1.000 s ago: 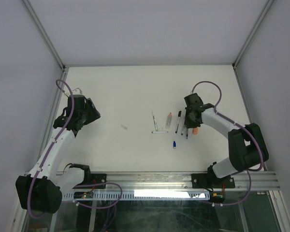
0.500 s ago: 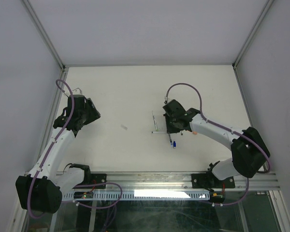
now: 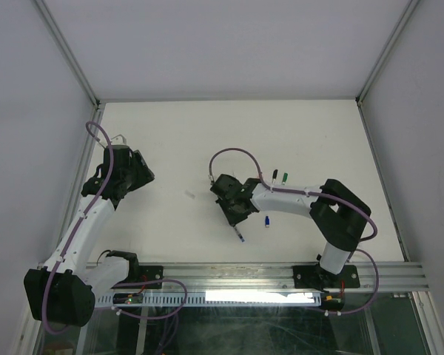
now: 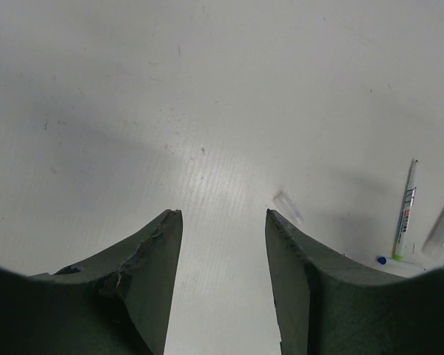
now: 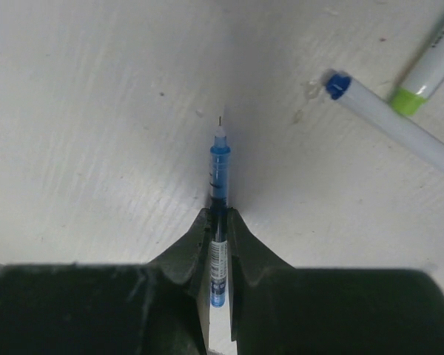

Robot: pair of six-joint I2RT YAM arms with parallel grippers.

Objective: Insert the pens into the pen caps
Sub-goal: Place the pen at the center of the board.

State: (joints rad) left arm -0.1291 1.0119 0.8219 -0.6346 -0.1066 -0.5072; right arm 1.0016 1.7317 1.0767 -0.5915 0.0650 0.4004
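Note:
My right gripper is shut on a thin white pen with a blue front section. Its fine tip points away from the wrist, just above the white table. From above, that gripper is at the table's middle and the pen sticks out toward the near edge. A small blue cap lies just right of it. A blue-ended pen and a green-banded pen lie up to the right. My left gripper is open over bare table at the left, holding nothing.
A small piece of clear tape lies on the table between the two arms. A black end and a green end of two pens show behind the right arm. Grey walls and metal posts ring the table.
The right arm has swung from the right side to the table's middle, carrying the blue pen away from the row of pens. The left arm has stayed still.

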